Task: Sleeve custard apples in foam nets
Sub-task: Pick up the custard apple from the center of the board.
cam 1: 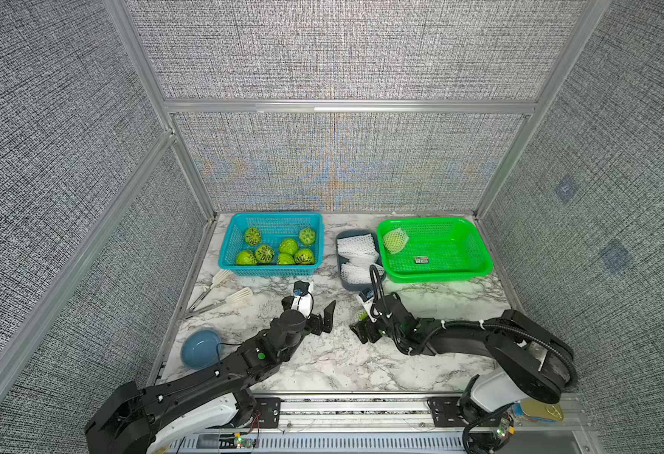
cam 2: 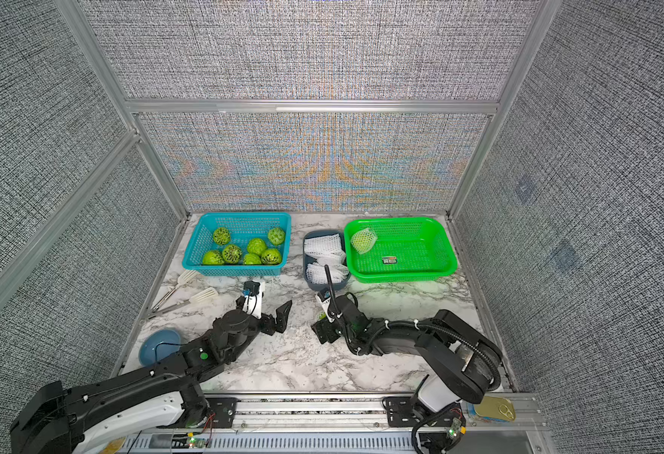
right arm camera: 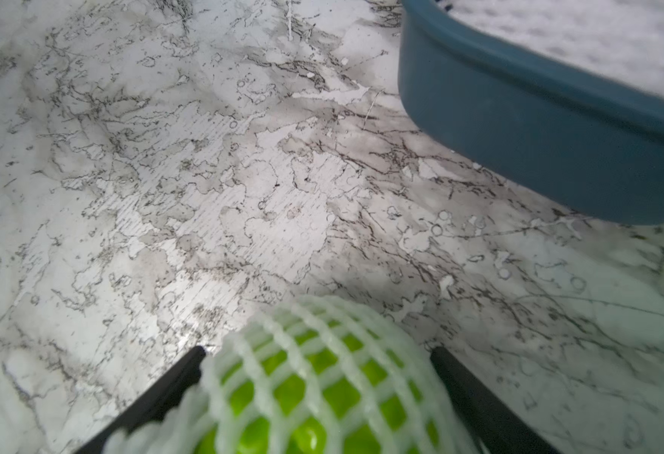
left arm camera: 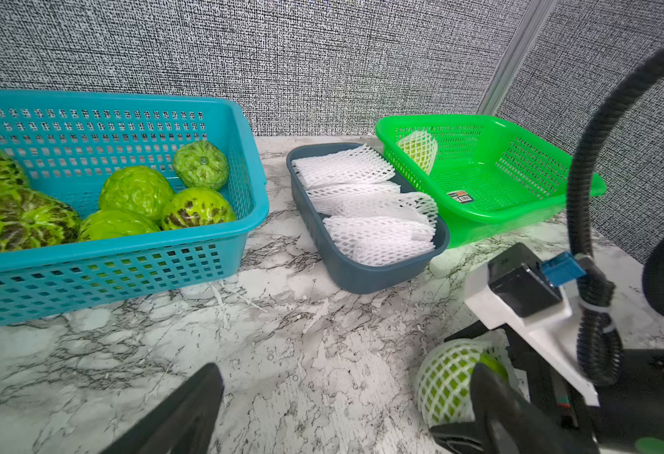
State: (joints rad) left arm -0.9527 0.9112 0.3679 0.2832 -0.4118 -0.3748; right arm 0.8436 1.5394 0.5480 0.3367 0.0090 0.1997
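If the table (cam 1: 322,365) is read as a clock face in the top views, with 12 o'clock at the back wall and 6 o'clock at the arms' bases, the left gripper (cam 1: 310,308) sits just to the 9 o'clock side of the centre. Its jaws are spread wide and hold nothing. The right gripper (right arm camera: 318,350) faces it from just the 3 o'clock side of the centre, low over the marble, and is clamped on a netted apple (cam 1: 360,315). In the right wrist view black fingers (right arm camera: 165,389) lie against both flanks of the fruit. Bright green skin shows through the diamond holes of the white net stretched round it. The two grippers are near each other but apart. At 11 o'clock stands a blue basket (cam 1: 275,270) holding seven bare custard apples (cam 1: 264,253), bumpy green with dark markings. Five are bunched toward its 6 o'clock wall and two lie nearer the back. At 1 o'clock stands a green basket (cam 1: 440,277), with a second netted apple (cam 1: 395,240) leaning in its 10 o'clock corner. Between the two baskets, at about 12 o'clock and just beside the green one, a dark grey tray (left arm camera: 362,275) holds a loose pile of flat foam nets (left arm camera: 362,196). Tongs (cam 1: 240,295) with white slotted heads lie at 9 o'clock, near the blue basket's front corner. A blue bowl (cam 1: 200,348) rests at 8 o'clock by the table's edge.
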